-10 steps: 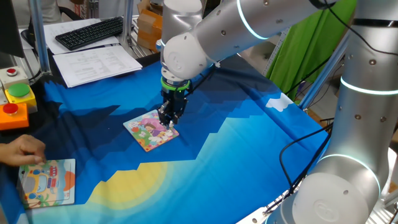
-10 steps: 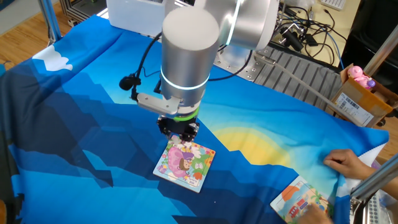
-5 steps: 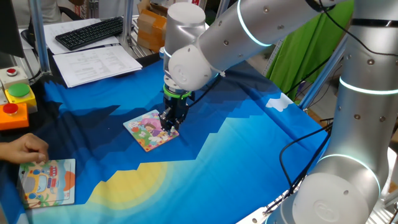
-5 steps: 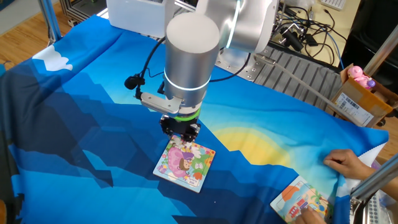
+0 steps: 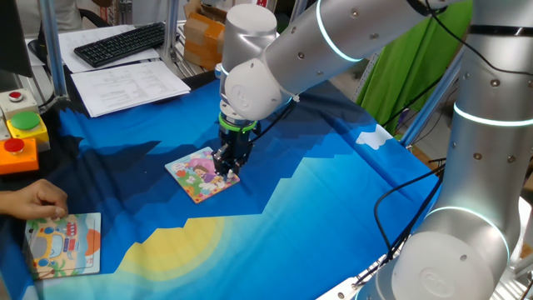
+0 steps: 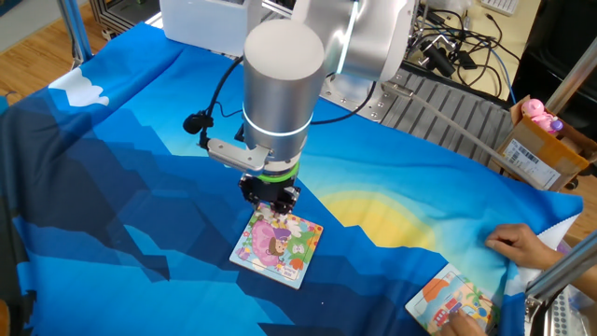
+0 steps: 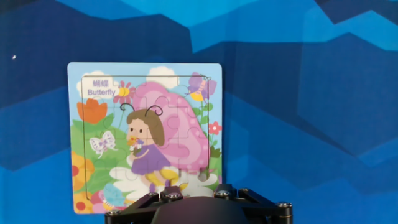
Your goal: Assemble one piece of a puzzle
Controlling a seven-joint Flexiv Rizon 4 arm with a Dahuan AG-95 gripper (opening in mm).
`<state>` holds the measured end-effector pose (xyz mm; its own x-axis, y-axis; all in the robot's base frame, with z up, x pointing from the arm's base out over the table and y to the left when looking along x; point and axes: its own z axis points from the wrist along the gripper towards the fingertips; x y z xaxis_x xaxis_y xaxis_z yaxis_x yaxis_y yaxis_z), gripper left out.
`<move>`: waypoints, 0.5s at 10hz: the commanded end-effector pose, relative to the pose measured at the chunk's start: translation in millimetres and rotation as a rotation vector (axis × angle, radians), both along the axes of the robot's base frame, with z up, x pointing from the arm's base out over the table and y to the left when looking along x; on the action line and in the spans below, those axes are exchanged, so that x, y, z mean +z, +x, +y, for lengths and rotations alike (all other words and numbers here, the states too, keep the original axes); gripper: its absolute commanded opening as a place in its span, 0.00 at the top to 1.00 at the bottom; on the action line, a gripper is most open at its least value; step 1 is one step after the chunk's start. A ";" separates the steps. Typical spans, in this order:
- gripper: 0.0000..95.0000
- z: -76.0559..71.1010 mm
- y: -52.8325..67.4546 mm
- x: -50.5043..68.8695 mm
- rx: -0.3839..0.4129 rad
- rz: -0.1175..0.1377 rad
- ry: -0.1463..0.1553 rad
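The puzzle [image 5: 196, 174] is a small square board with a pink and green butterfly-girl picture, lying flat on the blue cloth. It also shows in the other fixed view [image 6: 280, 248] and takes up part of the hand view [image 7: 124, 124], left of centre. My gripper [image 5: 226, 168] points straight down at the board's edge nearest the arm, with its fingers narrow and touching or just above the board [image 6: 270, 209]. In the hand view a pale bit, the piece [image 7: 189, 182], shows between the two fingertips of the gripper [image 7: 196, 188]. The rest of the piece is hidden.
A board of about the same size with a pale blue and orange picture [image 5: 64, 243] lies at the cloth's corner under a person's hand [image 5: 32, 201]. Coloured buttons [image 5: 21, 133], papers and a keyboard [image 5: 121, 43] stand beyond the cloth. A cardboard box [image 6: 541, 140] sits at the other side.
The gripper has shifted a little along the puzzle's edge and come down slightly over the last second. Since half a second ago it has hardly moved. The puzzle has not moved.
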<state>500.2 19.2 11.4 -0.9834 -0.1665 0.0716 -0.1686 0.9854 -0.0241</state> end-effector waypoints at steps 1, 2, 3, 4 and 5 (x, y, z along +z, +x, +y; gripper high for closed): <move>1.00 2.4 -0.6 1.3 -0.004 -0.003 -0.004; 1.00 2.9 -0.6 1.5 -0.005 -0.003 -0.005; 1.00 3.0 -0.7 1.5 -0.006 -0.003 -0.005; 1.00 3.6 -1.5 -0.3 -0.012 -0.003 -0.011; 1.00 4.3 -2.7 -2.2 -0.017 -0.004 -0.013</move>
